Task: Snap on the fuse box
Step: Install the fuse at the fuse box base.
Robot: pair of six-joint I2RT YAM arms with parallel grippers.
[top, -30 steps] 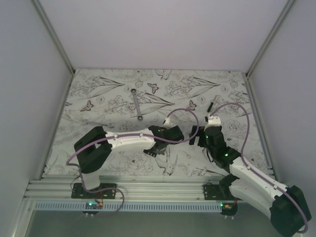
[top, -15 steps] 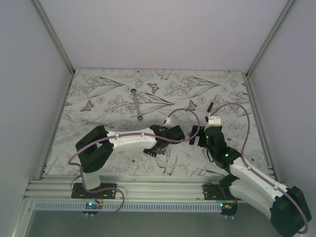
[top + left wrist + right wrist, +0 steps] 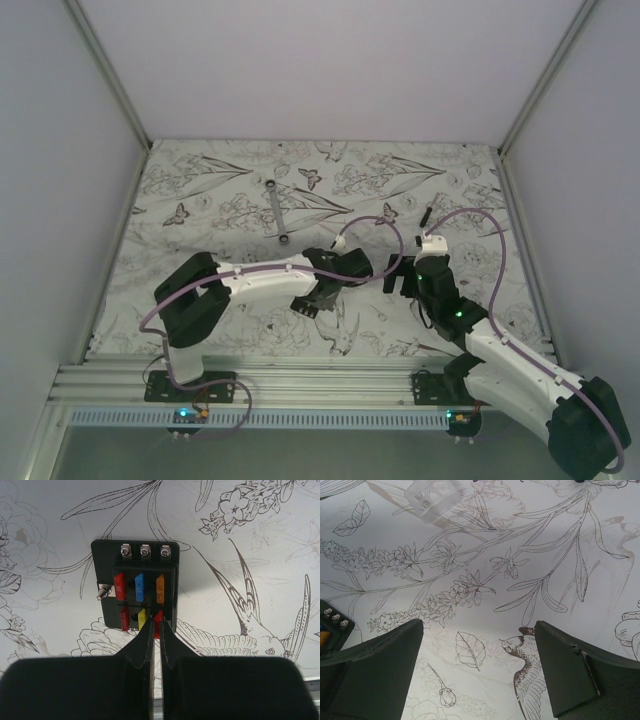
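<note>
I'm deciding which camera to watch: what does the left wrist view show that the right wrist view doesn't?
Only left wrist: the fuse box face-on with coloured fuses, and the left gripper, jaws shut, at its near edge. Only right wrist: a clear plastic piece and the right gripper, jaws open. Both: the floral cloth, and the fuse box, though right wrist catches just its corner.

The left arm (image 3: 262,279) stretches rightward from its base, forearm nearly level, wrist bent downward. The left tool (image 3: 155,628) has its fingers pressed together with barely a slit between them. The right arm (image 3: 505,358) leans inward and forward from its base. The right tool (image 3: 479,647) is spread wide and grips nothing.
</note>
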